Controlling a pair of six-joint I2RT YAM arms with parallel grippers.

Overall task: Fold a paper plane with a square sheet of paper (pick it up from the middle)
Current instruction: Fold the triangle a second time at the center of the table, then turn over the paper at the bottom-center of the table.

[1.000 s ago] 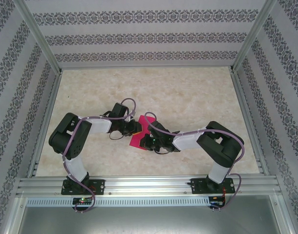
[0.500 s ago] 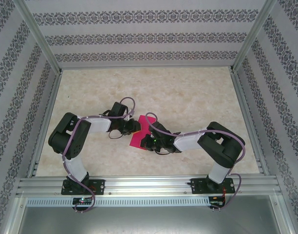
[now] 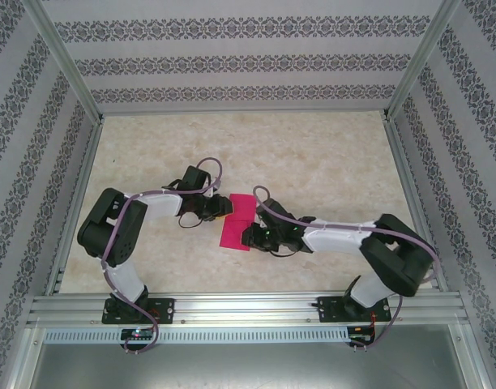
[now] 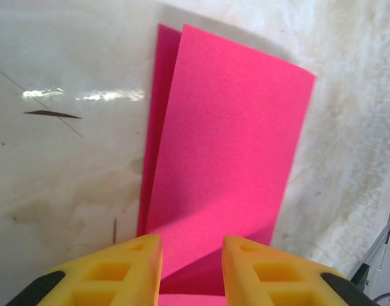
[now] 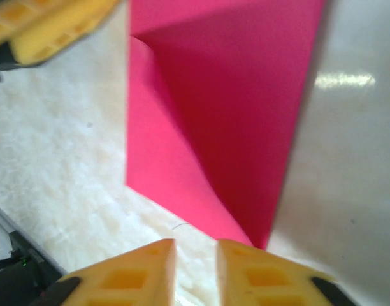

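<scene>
The square sheet of paper point(image 3: 238, 220) is magenta-pink and lies folded into a narrow rectangle at the middle of the table. In the left wrist view the paper point(image 4: 227, 146) has its top layer slightly lifted and skewed off the bottom one. My left gripper point(image 3: 222, 209) is at its upper left edge. That gripper point(image 4: 192, 245) is open, with the paper's near edge lying in the gap between its yellow fingers. My right gripper point(image 3: 250, 236) sits just off the lower right corner. It point(image 5: 195, 245) is open with bare table between its fingers, and the paper point(image 5: 220, 102) lies just ahead.
The marble-patterned tabletop point(image 3: 313, 154) is fenced by aluminium rails point(image 3: 248, 308) and patterned walls point(image 3: 248, 65) at the back and sides. The left gripper's yellow fingers point(image 5: 48, 25) show beyond the paper's far corner in the right wrist view.
My right gripper has opened and drawn back off the paper toward the right, uncovering more of the sheet. The left gripper's jaws have widened slightly and it has shifted a little toward the back.
</scene>
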